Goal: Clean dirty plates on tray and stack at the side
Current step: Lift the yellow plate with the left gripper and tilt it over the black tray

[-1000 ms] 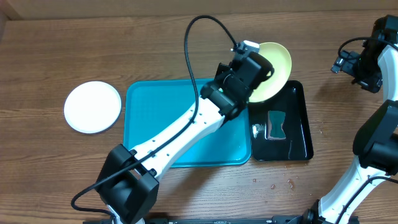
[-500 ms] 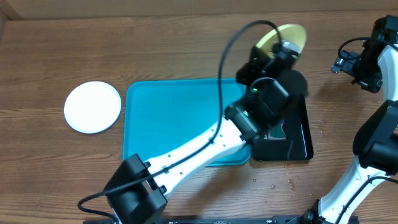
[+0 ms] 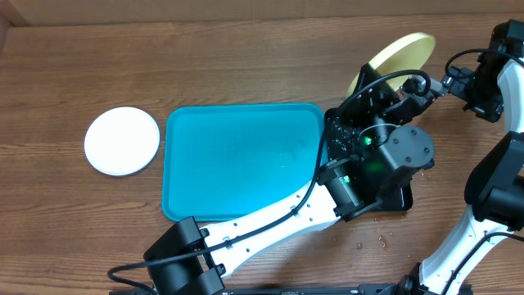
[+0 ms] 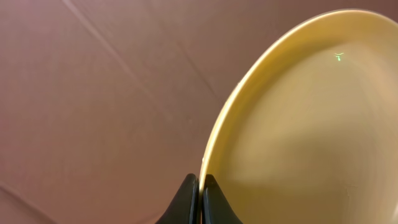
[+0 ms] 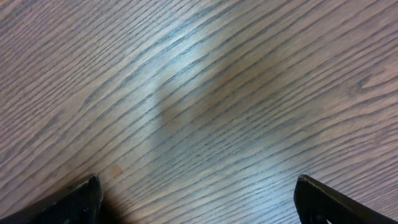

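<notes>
Tilted (rim-gripped) yellow-green plate (image 4: pixel 298 124) in left end effector (image 4: pixel 200 182)

Overhead faces down; left wrist close on plate (image 4: pixel 298 124)

Bright, even light; soft glare

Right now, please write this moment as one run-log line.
left gripper: shut on yellow-green plate | right gripper: open, empty | white plate: beside tray, apart
</notes>
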`<state>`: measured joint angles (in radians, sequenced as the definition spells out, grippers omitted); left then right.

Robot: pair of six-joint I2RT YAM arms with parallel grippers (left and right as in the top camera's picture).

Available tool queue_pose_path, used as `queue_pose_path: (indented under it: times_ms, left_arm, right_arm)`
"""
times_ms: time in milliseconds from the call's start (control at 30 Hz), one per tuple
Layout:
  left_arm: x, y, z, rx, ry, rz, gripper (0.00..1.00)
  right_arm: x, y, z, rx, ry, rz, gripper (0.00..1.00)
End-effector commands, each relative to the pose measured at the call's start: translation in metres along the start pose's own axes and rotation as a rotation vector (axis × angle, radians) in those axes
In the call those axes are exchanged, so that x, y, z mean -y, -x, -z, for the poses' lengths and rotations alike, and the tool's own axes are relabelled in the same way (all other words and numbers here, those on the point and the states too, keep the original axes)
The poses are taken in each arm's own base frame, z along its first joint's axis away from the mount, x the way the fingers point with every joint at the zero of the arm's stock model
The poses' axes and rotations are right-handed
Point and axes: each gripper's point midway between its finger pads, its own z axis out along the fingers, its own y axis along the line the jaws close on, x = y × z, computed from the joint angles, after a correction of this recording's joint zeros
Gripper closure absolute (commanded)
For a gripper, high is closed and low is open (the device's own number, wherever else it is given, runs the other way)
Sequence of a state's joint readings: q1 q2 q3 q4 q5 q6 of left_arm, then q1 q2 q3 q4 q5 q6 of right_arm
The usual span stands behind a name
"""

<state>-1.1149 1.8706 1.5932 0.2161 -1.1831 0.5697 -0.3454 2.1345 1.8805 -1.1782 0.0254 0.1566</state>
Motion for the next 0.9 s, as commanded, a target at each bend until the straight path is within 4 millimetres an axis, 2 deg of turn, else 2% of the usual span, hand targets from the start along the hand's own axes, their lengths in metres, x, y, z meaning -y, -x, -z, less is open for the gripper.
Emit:
queue_pose_path:
  times_ms: [0,33,67,133,333,433,533,633,800,867]
  left_arm:
    - [0.007,-0.017,-0.004,-0.052,-0.010,0.128,0.96]
    - [0.015,-0.026,-0.004,-0.074,-0.047,0.140,0.96]
    - [0.033,-0.042,-0.005,-0.116,-0.138,0.160,0.96]
    - [0.042,-0.051,-0.005,-0.146,-0.189,0.175,0.96]
    - [0.022,-0.041,-0.013,-0.115,-0.092,0.188,0.96]
    - [0.022,-0.039,-0.013,-0.107,-0.095,0.180,0.96]
    - [0.027,-0.047,-0.013,-0.133,-0.116,0.187,0.96]
    - [0.039,-0.068,-0.011,-0.206,-0.172,0.254,0.96]
    - [0.085,-0.116,0.000,-0.472,-0.465,0.447,0.96]
    - [0.091,-0.130,-0.001,-0.563,-0.539,0.508,0.96]
  right_arm:
    - [-0.002,0.009,0.018,0.050,0.012,-0.004,0.00]
    - [-0.002,0.009,0.018,0.050,0.012,-0.004,0.00]
    - [-0.002,0.009,0.018,0.050,0.012,-0.004,0.00]
    - [-0.002,0.009,0.018,0.050,0.012,-0.004,0.00]
    - [-0.002,0.008,0.017,0.049,0.012,-0.004,0.00]
    - [-0.002,0.009,0.018,0.050,0.012,-0.004,0.00]
    - [-0.002,0.009,0.018,0.050,0.012,-0.004,0.00]
    - [-0.002,0.008,0.017,0.049,0.012,-0.004,0.00]
    - [-0.002,0.009,0.018,0.050,0.012,-0.004,0.00]
    - [-0.002,0.009,0.018,0.050,0.012,-0.004,0.00]
